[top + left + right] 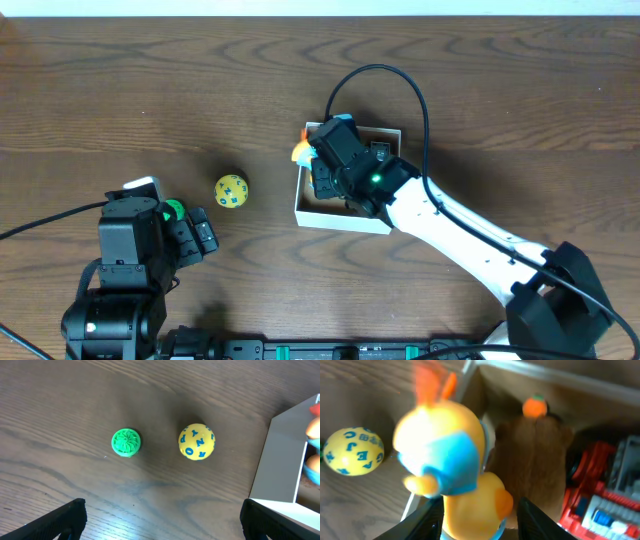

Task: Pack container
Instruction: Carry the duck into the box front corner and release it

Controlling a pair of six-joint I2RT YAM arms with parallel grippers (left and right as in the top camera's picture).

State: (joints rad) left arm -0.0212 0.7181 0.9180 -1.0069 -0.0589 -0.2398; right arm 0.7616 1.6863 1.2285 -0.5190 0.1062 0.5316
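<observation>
The container (pixel 340 218) is a small square white box with a tan inside; its wall shows in the left wrist view (pixel 280 460) and in the right wrist view (pixel 545 375). My right gripper (pixel 475 520) hangs over its left wall (pixel 325 170). A yellow duck toy (pixel 450 460) with a blue mask and an orange crest sits blurred between its parted fingers, with a slim gap at the right finger. The duck shows at the box's left rim (pixel 299 152). My left gripper (pixel 162 520) is open and empty, low at the left (pixel 200 235).
A yellow letter ball (pixel 231 191) (pixel 196 441) (pixel 353 451) lies left of the box. A green ribbed toy (pixel 174 210) (pixel 125 442) lies beside the left gripper. A brown plush (pixel 535 445) and a red toy (pixel 605 495) lie in the box.
</observation>
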